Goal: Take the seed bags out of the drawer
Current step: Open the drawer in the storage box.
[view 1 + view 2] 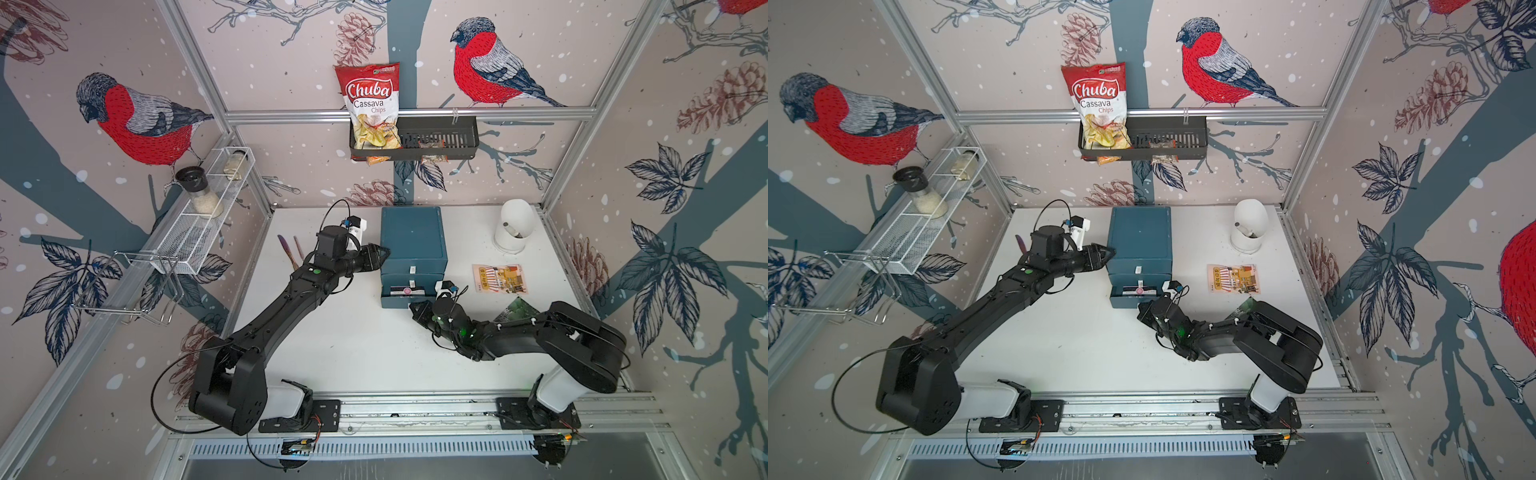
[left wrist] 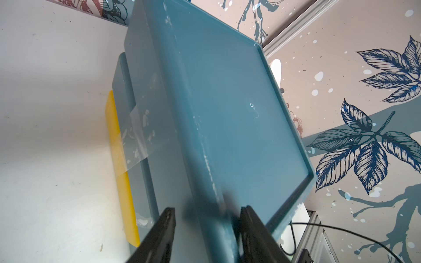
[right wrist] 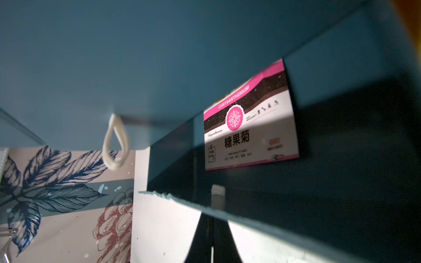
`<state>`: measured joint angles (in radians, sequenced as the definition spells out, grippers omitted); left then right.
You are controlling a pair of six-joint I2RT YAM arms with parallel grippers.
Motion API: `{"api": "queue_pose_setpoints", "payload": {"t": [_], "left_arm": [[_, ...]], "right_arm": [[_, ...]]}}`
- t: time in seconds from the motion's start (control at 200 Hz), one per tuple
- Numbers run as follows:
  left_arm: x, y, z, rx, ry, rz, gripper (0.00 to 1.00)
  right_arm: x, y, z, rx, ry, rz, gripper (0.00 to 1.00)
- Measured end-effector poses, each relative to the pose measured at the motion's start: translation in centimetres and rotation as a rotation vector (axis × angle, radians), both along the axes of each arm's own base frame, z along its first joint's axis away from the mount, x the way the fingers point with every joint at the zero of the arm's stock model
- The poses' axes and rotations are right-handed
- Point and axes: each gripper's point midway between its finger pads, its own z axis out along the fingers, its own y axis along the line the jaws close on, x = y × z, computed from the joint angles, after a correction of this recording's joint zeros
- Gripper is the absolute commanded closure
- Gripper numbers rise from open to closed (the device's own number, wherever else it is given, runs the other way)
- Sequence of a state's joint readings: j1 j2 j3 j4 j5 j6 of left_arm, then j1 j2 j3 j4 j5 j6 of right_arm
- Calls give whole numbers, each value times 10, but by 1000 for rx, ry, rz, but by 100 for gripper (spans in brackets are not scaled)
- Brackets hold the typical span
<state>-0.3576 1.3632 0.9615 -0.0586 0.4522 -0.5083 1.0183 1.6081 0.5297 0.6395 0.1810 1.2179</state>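
Our right end effector [image 1: 414, 308] is clenched at the front of the open drawer [image 1: 405, 302] — only its wrist view reads the chrysanthemum seed bag [image 3: 250, 127] inside. Our left end effector [image 2: 208, 227] straddles the cabinet [image 2: 227, 102] edge, half-open; the striped seed bag [image 1: 498, 278] lies on the surface [image 1: 353, 332].

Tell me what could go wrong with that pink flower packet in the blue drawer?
1. The drawer is only partly out, and the pink packet lies flat, partly under the drawer above, so it may be hard to pinch.
2. The right gripper is shut at the drawer's front; a hard pull might drag the box, which the left gripper only steadies at a corner.
3. The right arm reaches over the green packet and could sweep it.
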Motion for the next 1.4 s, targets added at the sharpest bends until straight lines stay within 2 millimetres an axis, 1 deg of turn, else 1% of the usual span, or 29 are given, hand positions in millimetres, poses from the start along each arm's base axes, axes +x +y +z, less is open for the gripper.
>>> {"api": "queue_pose_setpoints", "payload": {"t": [0.195,0.3,0.42,0.63,0.971,1.201,1.401], "left_arm": [[-1,2,1,-8,-6,12,53],[-2,2,3,-15,-13,14,52],[-5,3,2,-14,-11,15,52],[-8,2,3,-16,-14,9,53],[-11,-4,5,-6,-23,7,53],[-10,-1,5,9,-16,27,48],[-11,0,4,3,9,41,45]], "right_arm": [[-31,-3,-3,-80,24,39,100],[-48,-5,-11,-138,40,64,100],[-61,-8,-19,-170,63,77,100],[-66,-13,-24,-178,83,62,100],[-71,-15,-23,-173,92,52,100],[-82,-15,-20,-222,81,68,100],[-83,-20,-21,-245,92,54,100]]}}
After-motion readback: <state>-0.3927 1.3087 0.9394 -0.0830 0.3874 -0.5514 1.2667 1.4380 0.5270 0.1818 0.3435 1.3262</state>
